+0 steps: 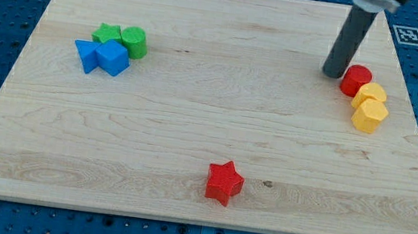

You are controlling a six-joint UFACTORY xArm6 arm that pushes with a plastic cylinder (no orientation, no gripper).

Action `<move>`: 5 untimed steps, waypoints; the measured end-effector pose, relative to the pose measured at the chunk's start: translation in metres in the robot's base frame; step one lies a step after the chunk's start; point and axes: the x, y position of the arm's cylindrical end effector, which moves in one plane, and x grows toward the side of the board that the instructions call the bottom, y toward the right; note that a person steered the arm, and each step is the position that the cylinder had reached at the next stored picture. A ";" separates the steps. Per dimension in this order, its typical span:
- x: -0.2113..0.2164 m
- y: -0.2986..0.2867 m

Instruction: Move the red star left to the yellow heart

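The red star (224,182) lies near the view's bottom, a little right of centre, on the wooden board (210,109). At the view's right stands a cluster: a red round block (355,80), a yellow heart-like block (371,95) just below it and a yellow hexagon-like block (370,116) below that. My tip (333,73) rests on the board just left of the red round block, far up and right of the red star.
At the view's upper left sits a group of blocks: a green star (106,35), a green round block (133,42), a blue block (111,58) and a blue block (86,56). Blue pegboard surrounds the board.
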 end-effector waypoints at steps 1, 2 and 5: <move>0.039 -0.047; 0.079 -0.104; 0.212 -0.243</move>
